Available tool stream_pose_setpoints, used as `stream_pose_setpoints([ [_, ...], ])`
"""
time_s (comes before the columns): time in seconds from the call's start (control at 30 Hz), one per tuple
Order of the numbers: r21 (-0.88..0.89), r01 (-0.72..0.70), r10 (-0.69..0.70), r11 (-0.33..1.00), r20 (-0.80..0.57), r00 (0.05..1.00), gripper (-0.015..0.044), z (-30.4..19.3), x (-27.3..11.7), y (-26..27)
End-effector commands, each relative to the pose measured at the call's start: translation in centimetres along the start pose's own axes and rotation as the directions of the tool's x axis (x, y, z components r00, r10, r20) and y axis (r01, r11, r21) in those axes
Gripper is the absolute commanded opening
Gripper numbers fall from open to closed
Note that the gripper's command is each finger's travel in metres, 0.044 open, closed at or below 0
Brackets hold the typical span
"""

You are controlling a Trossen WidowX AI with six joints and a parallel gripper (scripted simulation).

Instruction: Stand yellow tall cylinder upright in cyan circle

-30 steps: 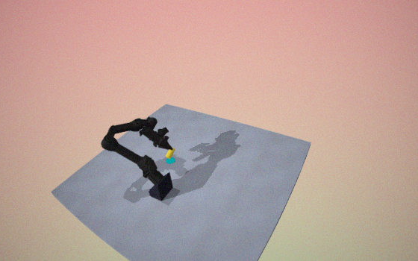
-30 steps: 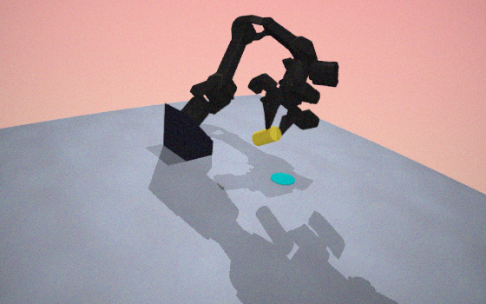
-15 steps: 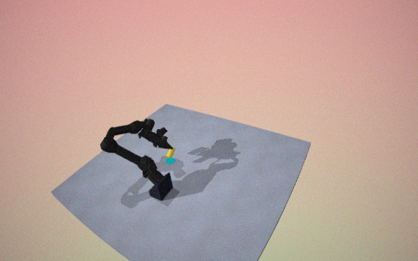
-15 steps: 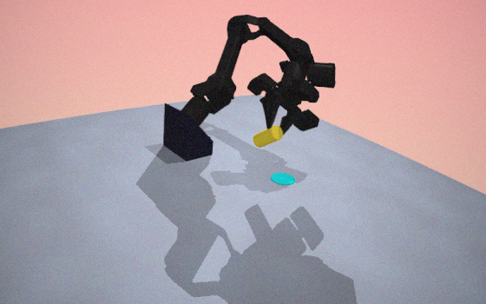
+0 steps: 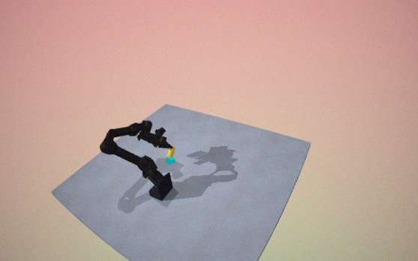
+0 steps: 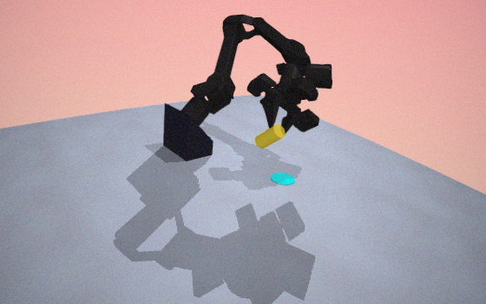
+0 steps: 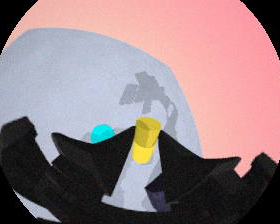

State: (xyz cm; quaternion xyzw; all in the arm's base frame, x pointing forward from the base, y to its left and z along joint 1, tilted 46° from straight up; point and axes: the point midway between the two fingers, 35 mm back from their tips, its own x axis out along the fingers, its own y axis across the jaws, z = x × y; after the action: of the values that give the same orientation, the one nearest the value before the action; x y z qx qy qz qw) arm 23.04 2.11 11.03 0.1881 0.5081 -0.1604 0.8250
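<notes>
The yellow cylinder [image 5: 171, 152] [image 6: 269, 136] [image 7: 144, 146] is held in the air, tilted, with one end higher than the other. My gripper [image 5: 172, 147] [image 6: 279, 128] [image 7: 147, 131] is shut on it near its upper end. The cyan circle [image 5: 170, 160] [image 6: 283, 179] [image 7: 102, 133] lies flat on the table. In the exterior view the cylinder hangs above and to the left of the circle, not touching it. In the wrist view the circle shows to the left of the cylinder, partly hidden behind the left finger.
The grey table [image 5: 231, 209] [image 6: 407, 217] [image 7: 66, 65] carries the arm's dark base [image 5: 161, 187] [image 6: 186, 136], which stands close to the circle. Shadows of the arm fall across the table. The table's edges show in all views.
</notes>
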Motion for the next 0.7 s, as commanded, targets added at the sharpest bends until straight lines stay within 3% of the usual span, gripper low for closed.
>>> stream_pose_setpoints([
  [0.0, 0.016, -0.002, 0.001, 1.0, 0.034, 0.999, 0.0105, 0.0, -0.12, -0.12],
  [0.67, 0.064, -0.024, 0.013, 0.998, 0.163, 0.987, 0.0105, 0.3, -0.5, 0.09],
])
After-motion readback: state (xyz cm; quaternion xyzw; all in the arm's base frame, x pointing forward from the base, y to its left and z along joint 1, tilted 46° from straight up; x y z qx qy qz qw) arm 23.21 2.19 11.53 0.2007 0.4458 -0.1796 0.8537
